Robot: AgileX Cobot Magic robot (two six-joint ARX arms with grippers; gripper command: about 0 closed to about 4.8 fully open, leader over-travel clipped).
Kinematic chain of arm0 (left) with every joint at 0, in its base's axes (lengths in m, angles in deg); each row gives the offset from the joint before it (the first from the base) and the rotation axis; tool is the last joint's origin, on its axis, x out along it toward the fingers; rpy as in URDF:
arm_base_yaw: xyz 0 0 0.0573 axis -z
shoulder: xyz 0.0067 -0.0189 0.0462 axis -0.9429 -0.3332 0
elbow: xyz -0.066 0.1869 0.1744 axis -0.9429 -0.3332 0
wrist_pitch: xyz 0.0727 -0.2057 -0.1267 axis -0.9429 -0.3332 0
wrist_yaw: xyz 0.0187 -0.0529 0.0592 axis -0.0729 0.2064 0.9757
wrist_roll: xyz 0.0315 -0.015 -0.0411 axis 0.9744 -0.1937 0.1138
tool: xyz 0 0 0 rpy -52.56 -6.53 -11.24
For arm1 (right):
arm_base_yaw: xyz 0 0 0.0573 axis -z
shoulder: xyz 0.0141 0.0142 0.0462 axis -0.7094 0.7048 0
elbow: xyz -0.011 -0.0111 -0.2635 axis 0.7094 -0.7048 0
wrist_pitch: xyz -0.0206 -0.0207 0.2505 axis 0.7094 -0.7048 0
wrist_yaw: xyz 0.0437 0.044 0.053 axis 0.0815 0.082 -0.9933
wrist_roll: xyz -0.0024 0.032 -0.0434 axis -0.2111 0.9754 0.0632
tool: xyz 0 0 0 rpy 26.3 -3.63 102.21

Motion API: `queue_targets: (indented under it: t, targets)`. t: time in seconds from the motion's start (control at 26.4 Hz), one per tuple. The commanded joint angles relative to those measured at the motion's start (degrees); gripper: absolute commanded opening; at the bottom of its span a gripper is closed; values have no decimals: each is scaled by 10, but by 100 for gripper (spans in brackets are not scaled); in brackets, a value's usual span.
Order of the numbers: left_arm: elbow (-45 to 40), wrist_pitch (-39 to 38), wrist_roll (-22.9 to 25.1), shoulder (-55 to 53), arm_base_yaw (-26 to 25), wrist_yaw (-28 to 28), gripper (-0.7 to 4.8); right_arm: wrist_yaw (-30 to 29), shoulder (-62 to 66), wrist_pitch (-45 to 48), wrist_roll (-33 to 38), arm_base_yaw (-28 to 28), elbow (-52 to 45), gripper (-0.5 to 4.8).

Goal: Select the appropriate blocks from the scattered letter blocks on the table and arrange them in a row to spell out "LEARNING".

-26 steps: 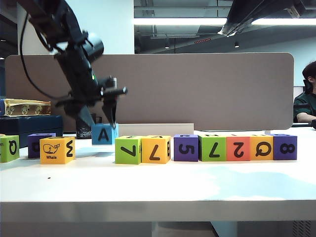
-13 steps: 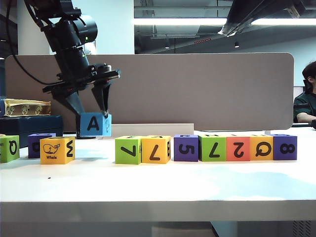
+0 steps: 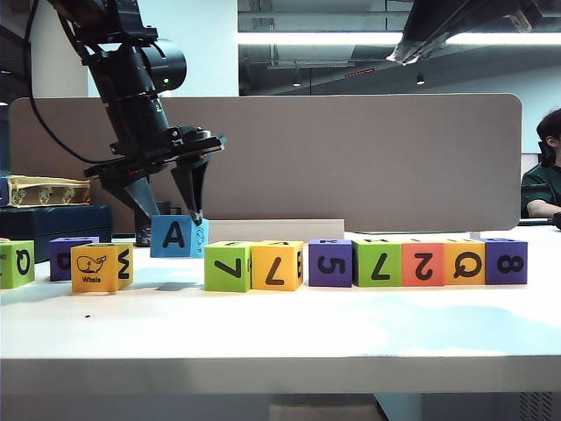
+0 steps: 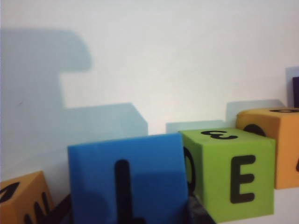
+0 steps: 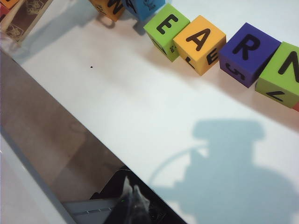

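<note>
My left gripper (image 3: 173, 217) is shut on a blue letter block (image 3: 178, 237), one finger on each side. The block faces the exterior view with an "A" and hangs just above the table (image 3: 280, 338), close to the left end of the row. In the left wrist view the blue block (image 4: 126, 179) shows an "L" beside the green "E" block (image 4: 229, 172). The row begins with that green block (image 3: 227, 266) and runs right to a purple one (image 3: 506, 260). My right gripper (image 5: 133, 200) is shut, holds nothing and stays away from the row, near the table's edge.
Three loose blocks lie on the left: green (image 3: 16, 263), purple (image 3: 70, 257) and yellow-orange with a whale (image 3: 101, 266). A dark box (image 3: 53, 226) with a gold-patterned box (image 3: 44, 190) on it stands at the back left. A grey-brown partition (image 3: 351, 158) closes the back.
My left gripper lifted the blue block and swung it left. It has since come back right and lower, nearer the green block at the row's left end. The right arm kept still.
</note>
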Motion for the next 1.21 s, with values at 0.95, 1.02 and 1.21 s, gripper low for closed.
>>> queue_targets:
  t: [0.95, 1.02, 1.21]
  targets:
    - [-32, 22, -4, -3, 13, -26, 314, -1, -2, 6, -2, 0, 2, -1]
    - [-31, 20, -3, -3, 13, -37, 314, -1, -2, 6, -2, 0, 2, -1]
    - [-31, 10, -4, -3, 13, -49, 314, -1, -2, 6, -2, 0, 2, -1]
